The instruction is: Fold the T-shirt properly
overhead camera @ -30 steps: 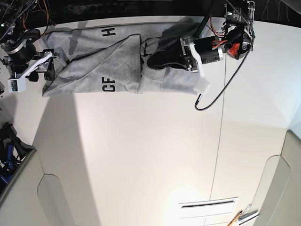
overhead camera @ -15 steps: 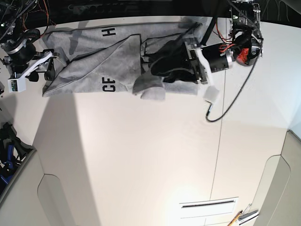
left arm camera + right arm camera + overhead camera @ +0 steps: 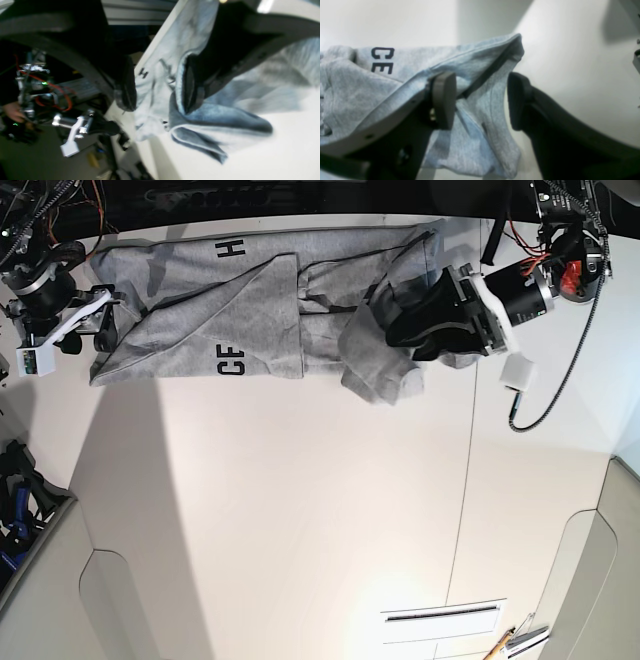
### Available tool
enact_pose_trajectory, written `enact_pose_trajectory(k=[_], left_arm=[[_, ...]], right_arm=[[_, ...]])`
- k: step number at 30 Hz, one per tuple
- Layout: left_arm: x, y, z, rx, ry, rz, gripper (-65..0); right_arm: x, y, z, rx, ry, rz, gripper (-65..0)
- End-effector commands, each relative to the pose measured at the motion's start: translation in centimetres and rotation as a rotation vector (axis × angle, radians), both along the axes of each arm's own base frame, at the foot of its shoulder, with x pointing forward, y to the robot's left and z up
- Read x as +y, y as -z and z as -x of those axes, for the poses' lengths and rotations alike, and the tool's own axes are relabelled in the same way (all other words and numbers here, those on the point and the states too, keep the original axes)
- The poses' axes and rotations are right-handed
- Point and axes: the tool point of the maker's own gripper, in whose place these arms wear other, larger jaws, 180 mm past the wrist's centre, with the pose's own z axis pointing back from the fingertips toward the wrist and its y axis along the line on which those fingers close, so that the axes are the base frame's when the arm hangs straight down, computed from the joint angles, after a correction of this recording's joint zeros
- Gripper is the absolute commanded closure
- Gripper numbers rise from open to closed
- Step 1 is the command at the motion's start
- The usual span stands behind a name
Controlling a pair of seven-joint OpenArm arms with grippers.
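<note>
Left gripper (image 3: pixel 412 330), on the right of the base view, is standing with its jaws spread apart over the bunched end of the T-shirt (image 3: pixel 250 310). In the left wrist view, grey cloth is lying slack between and below the two dark fingers (image 3: pixel 190 85), and neither pad is visibly pinching it, so nothing is judged to be held. Right gripper (image 3: pixel 480 100) is sitting at the opposite end of the garment, at the left of the base view. Its jaws are also parted, with the fabric lying on the table below them and touching neither pad.

The T-shirt is lying along the far edge of the white table (image 3: pixel 320 510), partly folded, with black lettering (image 3: pixel 232 360) showing on an upturned panel. A rumpled lobe is hanging toward the near side beside the left gripper.

Judged progress: the fold is looking incomplete, since the lobe is not lying flat and the outline is ragged.

Risks from here:
- Closing the left jaws on several layers at once would be dragging the lower layers along and undoing the panel already laid.
- Pulling while the right end is unsecured would be sliding the whole garment, possibly over the far table edge.
- Leaving the lobe bunched would be trapping a crease under any further fold.
</note>
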Motion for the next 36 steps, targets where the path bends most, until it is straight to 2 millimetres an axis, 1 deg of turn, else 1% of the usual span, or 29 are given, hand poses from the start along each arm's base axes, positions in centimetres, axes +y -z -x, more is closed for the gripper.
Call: enact_pose_trajectory(k=[1,3,7,10,12,14,17,20,22,24,27,29,31,33,36], left_arm=[[-1.0,-1.2,-0.2,-0.042,0.019,0.039,-33.0],[-2.8,-0.9,0.1,-0.037,0.054,0.048,-33.0],[-6.5,-0.8,-0.1,-0.062,0.127,0.041,-33.0],[-8.7,-0.4,-0.1,-0.090,0.189,-0.004,-33.0],[-9.4,0.8,-0.4,-0.116,0.206,-0.099,-33.1],[-9.9,1.3,-0.6,-0.139,0.221,-0.149,-33.1],[-10.5,0.7,-0.9,-0.159,0.232,-0.135,-33.1],[-10.4,-0.7,-1.4,-0.193,0.227,-0.107,-33.1],[-9.8,-1.9,-1.7,-0.232,0.211,-0.126,-33.1],[-8.2,-2.7,-2.4,-0.272,0.172,-0.178,-33.1],[-3.9,-2.5,-4.1,-0.294,0.056,-0.305,-33.1],[-0.9,-1.9,-4.8,-0.281,-0.013,-0.383,-33.1],[1.4,-0.9,-4.9,-0.251,-0.051,-0.433,-33.1],[2.5,0.8,-4.4,-0.197,-0.057,-0.462,-33.1],[2.8,3.3,-3.8,-0.110,-0.064,-0.432,-33.1]], right_arm=[[-0.1,-1.3,-0.7,-0.055,-0.003,0.004,-32.5],[-0.1,-1.2,-0.7,-0.054,-0.002,0.004,-32.5],[-0.1,-1.2,-0.7,-0.054,-0.003,0.004,-32.5],[0.0,-1.2,-0.7,-0.054,-0.003,0.003,-32.5],[-0.1,-1.2,-0.7,-0.054,-0.003,0.004,-32.5],[-0.1,-1.2,-0.7,-0.054,-0.003,0.004,-32.5],[-0.1,-1.3,-0.7,-0.054,-0.003,0.004,-32.5],[-0.1,-1.2,-0.7,-0.054,-0.003,0.004,-32.5],[-0.1,-1.3,-0.7,-0.054,-0.003,0.004,-32.5],[-0.1,-1.2,-0.7,-0.054,-0.002,0.004,-32.5],[-0.1,-1.2,-0.7,-0.054,-0.002,0.005,-32.5],[-0.1,-1.2,-0.7,-0.054,-0.003,0.005,-32.5],[0.0,-1.3,-0.7,-0.056,-0.003,0.003,-32.5],[0.2,-1.4,-0.8,-0.062,-0.007,-0.010,-32.5],[0.3,-1.4,-0.9,-0.066,-0.009,-0.019,-32.5]])
